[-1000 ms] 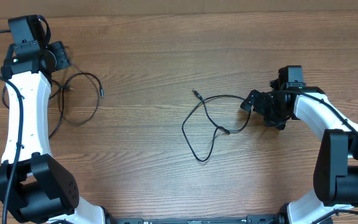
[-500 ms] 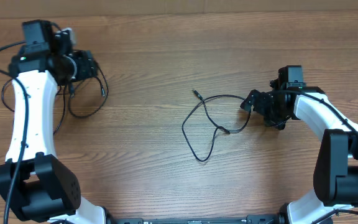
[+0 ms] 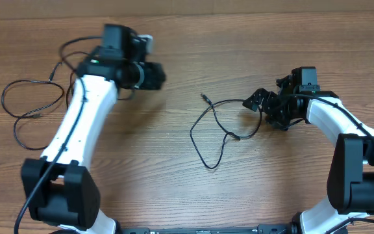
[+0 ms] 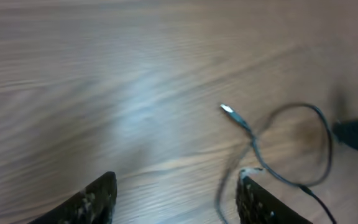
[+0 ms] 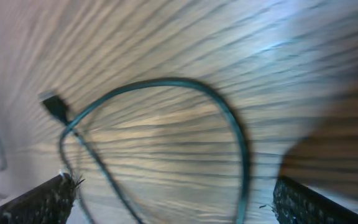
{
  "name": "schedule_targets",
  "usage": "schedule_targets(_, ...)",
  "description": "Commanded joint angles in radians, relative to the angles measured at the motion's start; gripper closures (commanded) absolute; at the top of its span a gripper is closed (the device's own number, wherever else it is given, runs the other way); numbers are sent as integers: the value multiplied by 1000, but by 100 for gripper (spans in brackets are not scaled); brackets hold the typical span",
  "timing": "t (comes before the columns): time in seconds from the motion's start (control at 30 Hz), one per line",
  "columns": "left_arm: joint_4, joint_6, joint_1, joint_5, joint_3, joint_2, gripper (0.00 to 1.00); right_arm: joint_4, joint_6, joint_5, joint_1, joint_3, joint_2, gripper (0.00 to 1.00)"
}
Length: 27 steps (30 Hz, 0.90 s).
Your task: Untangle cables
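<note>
Wood table (image 3: 174,39) from above: L arm (image 3: 83,117) has swung in from the far left, so L gripper (image 3: 156,76) now hangs up-left of the middle cable (image 3: 191,135); the other cable (image 3: 15,127) lies alone at far left, well apart, so the 2 look split already, I think. Middle cable runs long from top-right to bottom-left; its plug (image 3: 204,97) points up-left. R gripper (image 3: 257,103) sits at its right loop. L wrist: fingers (image 4: 95,199) spread, holding nothing. R wrist: fingers (image 5: 48,199) spread wide, cable loop between, not pinched.

The wooden table (image 3: 174,188) carries one looped black cable (image 3: 192,134) at centre and a second cable (image 3: 4,97) far left.
</note>
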State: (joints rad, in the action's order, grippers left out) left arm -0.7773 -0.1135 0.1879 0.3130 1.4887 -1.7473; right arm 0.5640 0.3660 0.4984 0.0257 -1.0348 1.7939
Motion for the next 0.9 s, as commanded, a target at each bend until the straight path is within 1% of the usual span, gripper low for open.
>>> schedule_targets(0.0,45,-59,91,18,-41,-16,34,16,0,64,3,1,5,0)
schedule_targets(0.07,85,-87,139,17,-52,-38,33,15,0,51,3,1,5,0)
schedule_targets(0.2,158,-136,229,16,-53,-111,34,20,28,27,15,1,5,0)
schedule_targets(0.3,212,-145,281,16,-53,-167,35,48,82,27,17,1,5,0)
schedule_targets(0.37,247,-145,305,16,-52,-199,37,63,84,27,11,1,5,0)
schedule_targets(0.5,302,-159,329,8,-53,-251,41,89,84,26,-22,2,5,0)
schedule_targets(0.63,307,-258,334,-72,-52,-291,41,95,84,26,-37,1,5,0)
schedule_targets(0.67,308,-270,335,-95,-53,-296,39,94,84,26,-37,2,5,0)
schedule_targets(0.73,320,-269,336,-124,-53,-307,37,94,83,24,-37,2,5,0)
schedule_targets(0.87,349,-230,339,-163,-53,-332,38,111,83,-38,-37,1,5,0)
